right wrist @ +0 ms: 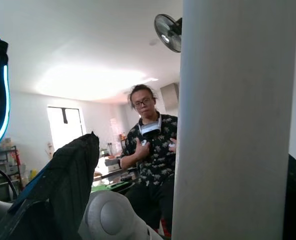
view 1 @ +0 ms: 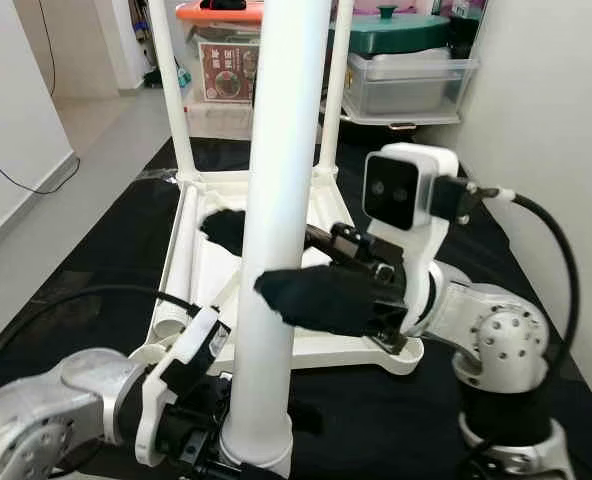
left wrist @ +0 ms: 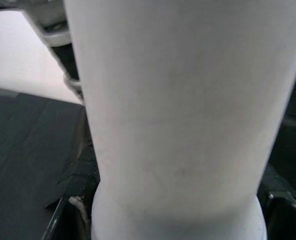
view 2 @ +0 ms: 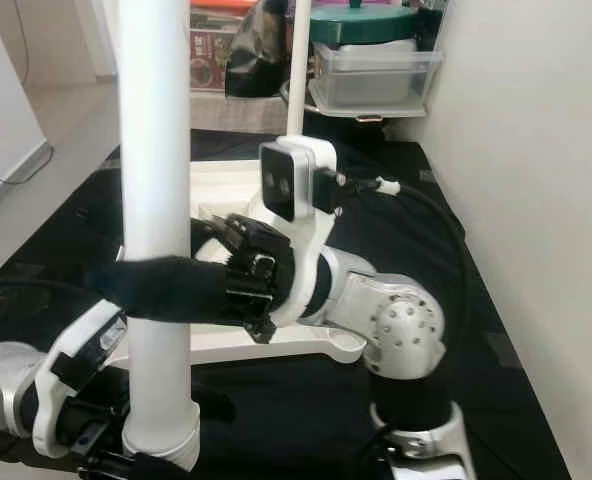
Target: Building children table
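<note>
Left eye view: right gripper (view 1: 276, 262) is open around a tall white plastic table leg (view 1: 281, 200) mid-shaft; left gripper (view 1: 221, 440) grips its base, seemingly steadying it upright for fitting to the upturned white tabletop (view 1: 321, 350).

A black mat (view 1: 96, 250) covers the worktable, clear storage boxes (view 1: 408, 82) with a green lid (view 1: 388, 32) stand by the wall, and a person (right wrist: 153, 155) stands under a ceiling fan (right wrist: 169, 32).

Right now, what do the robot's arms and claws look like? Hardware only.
Both arms are silver metal with rounded joint housings dotted with screws. The right arm carries a white wrist camera box with a dark lens face and a black cable looping off it. Right claw and left claw have black fingers; the left mount is white.
</note>
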